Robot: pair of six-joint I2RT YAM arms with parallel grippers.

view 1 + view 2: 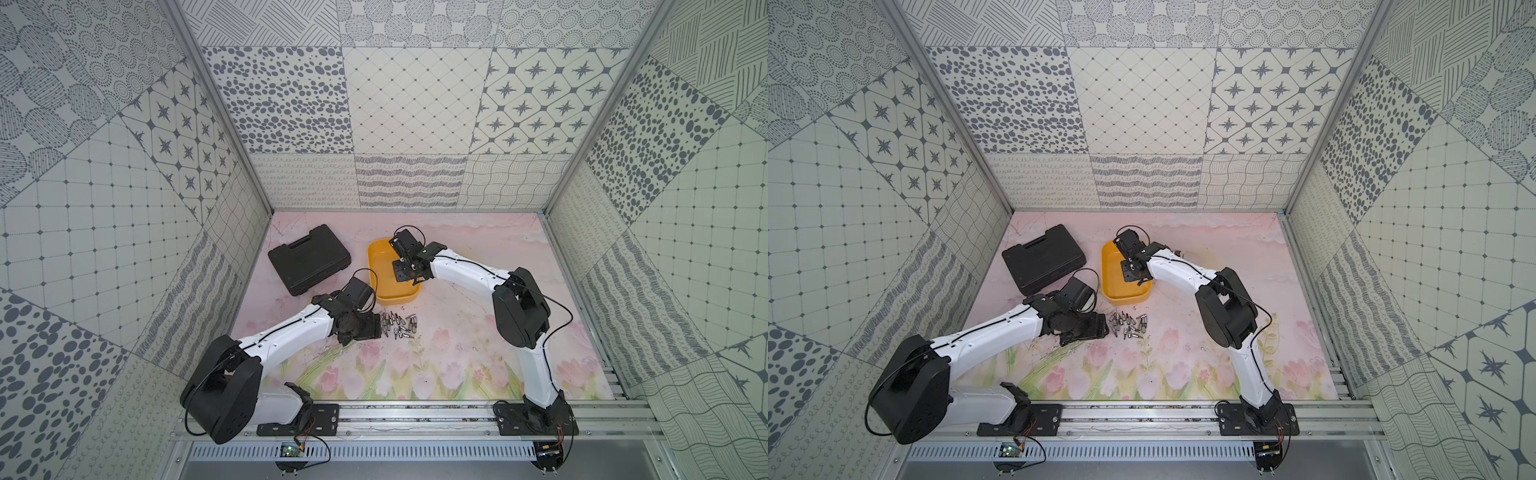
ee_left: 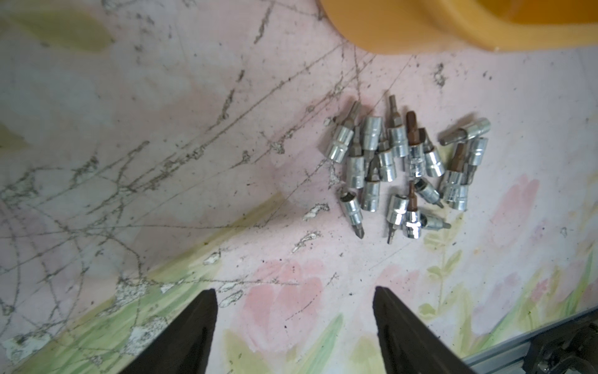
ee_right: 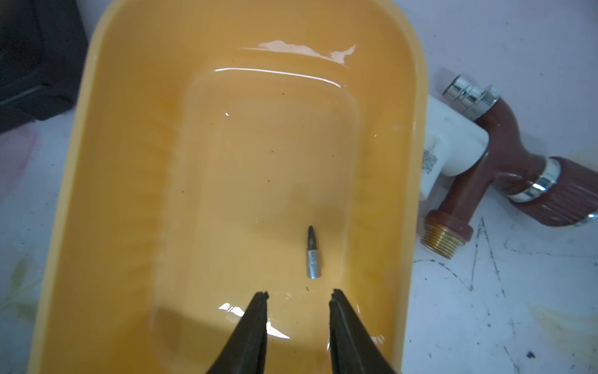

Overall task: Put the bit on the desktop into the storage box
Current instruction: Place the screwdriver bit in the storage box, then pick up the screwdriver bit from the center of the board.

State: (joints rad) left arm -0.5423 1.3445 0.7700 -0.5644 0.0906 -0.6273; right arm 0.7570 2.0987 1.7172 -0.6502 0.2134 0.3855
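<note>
On the counter point(image 1: 457, 353), the storage box point(image 1: 395, 299) sits beyond the left fingers point(image 2: 194, 330), which are spread and empty. The bit pile point(image 2: 404, 168) lies just ahead of them, shafts mostly lengthwise, and is farther from the right fingers point(image 3: 255, 330), which are parted and empty above one boxed bit point(image 3: 313, 255).

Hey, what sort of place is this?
Likely a robot test cell: patterned panel walls enclose a tulip-printed desktop, left arm and right arm mount on an aluminium rail, and loose bits lie near a yellow storage box.
</note>
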